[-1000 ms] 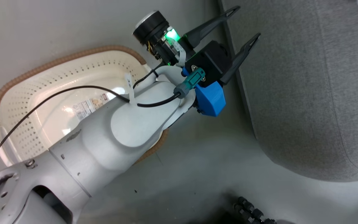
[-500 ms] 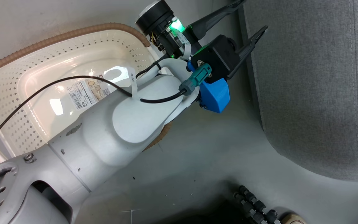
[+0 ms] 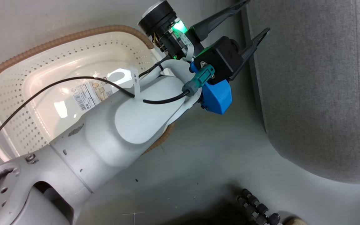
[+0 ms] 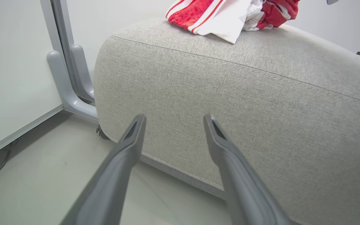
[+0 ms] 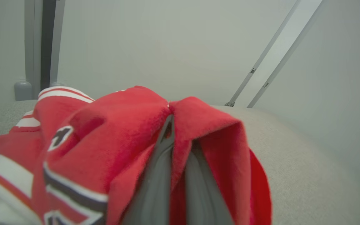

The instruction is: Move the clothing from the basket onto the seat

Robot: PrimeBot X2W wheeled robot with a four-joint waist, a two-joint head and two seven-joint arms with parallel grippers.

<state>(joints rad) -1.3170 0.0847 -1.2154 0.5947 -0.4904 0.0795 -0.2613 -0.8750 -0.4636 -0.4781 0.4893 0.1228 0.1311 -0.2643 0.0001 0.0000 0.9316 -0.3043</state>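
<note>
Head view. Looks down on the basket [image 3: 17, 103] at the left, set on the floor [image 3: 205, 162], with a label [image 3: 87, 93] on its bottom and no cloth in the part left in sight by the pale left arm [image 3: 130, 125] crossing it. Finds the left gripper [image 3: 257, 15] beyond the basket's rim, fingers spread apart and holding nothing, tips reaching toward the edge of the grey seat [image 3: 317, 93].

Left wrist view. Faces the side of the seat, the same two fingers apart with nothing between them. Places the clothing [image 4: 198, 12] up on the seat's top, near a rounded corner: a red and white heap, stripes slanting down toward the seat's edge. Gives no plain long axis, being crumpled rather than spread. Takes in a grey post [image 4: 61, 72] just beside the seat.

Right wrist view. Catches the right gripper [image 5: 180, 137] closed on a fold of the red cloth, which tents up over the fingertips and falls away to the lower left, white stripes and a black-edged mark showing there. Points, as held, peak upward with the loose bulk trailing down and left over the seat.

Judging by the drape: light, limp, not fragile, probably a little slick. Best taken at a thick bunched fold rather than a single hem, which could slide out. Probably calls only for a release here, since the cloth seems to rest on the seat already.
</note>
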